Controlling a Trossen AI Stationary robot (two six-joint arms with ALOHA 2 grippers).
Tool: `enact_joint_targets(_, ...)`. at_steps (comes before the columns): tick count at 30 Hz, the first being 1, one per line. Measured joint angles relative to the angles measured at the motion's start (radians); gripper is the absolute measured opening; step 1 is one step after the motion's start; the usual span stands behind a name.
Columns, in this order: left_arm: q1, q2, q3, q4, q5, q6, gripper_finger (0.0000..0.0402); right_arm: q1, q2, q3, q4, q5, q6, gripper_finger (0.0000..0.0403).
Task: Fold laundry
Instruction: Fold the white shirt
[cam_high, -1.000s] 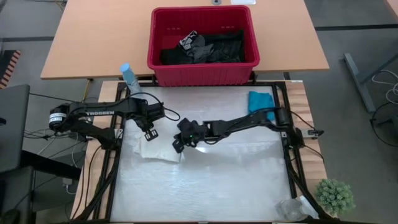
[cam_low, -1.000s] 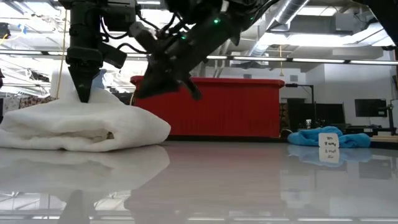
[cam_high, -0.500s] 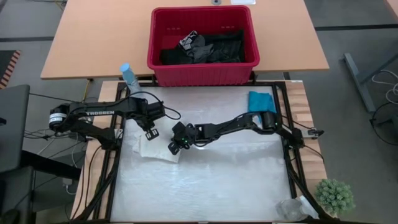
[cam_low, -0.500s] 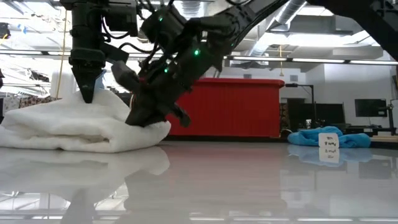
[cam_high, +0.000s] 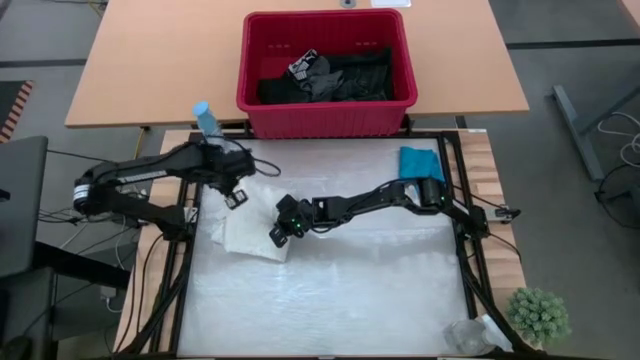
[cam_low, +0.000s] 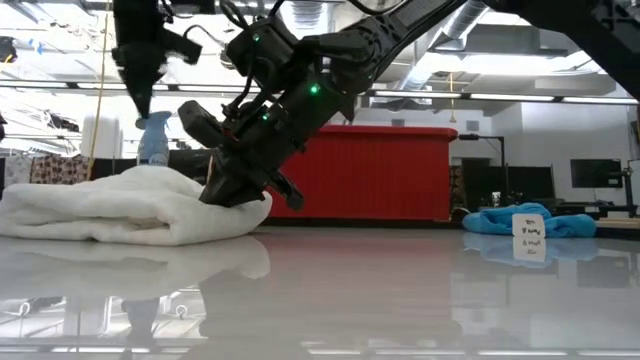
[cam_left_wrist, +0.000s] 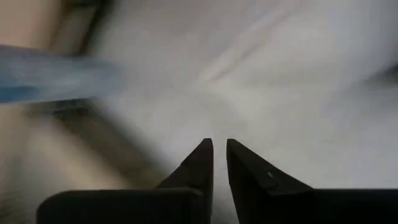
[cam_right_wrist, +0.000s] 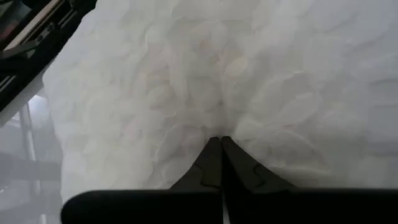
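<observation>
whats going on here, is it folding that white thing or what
A two-armed robot is folding laundry. The right gripper has its jaws shut on the edge of the white garment, folded on the table. The left gripper hangs above the garment, holding nothing. A teal garment lies aside; black clothes wait in the red basket.

Soft, lacy-textured white cloth garment (cam_right_wrist: 205, 74) lies on a glossy table (cam_low: 420, 290).

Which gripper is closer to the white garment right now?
Right. The right gripper is shut on the white garment at its edge; the left gripper hangs above it, near its far side, touching nothing.
</observation>
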Motion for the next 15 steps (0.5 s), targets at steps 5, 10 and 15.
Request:
enact_joint_targets(5, -0.037, -0.242, -0.136, 0.352, 0.224, -0.182, 0.0003, -0.006, 0.000, 0.000, -0.001, -0.007, -0.001, 0.0023)
enact_joint_targets(10, -0.130, -0.481, -0.410, 0.525, 0.165, -0.369, 0.0000, -0.010, 0.001, -0.001, -0.003, -0.008, -0.005, 0.0026)
enact_joint_targets(15, -0.234, -0.573, -0.644, 0.698, 0.170, -0.555, 0.0000, -0.013, 0.001, -0.001, -0.009, -0.009, -0.007, 0.0023)
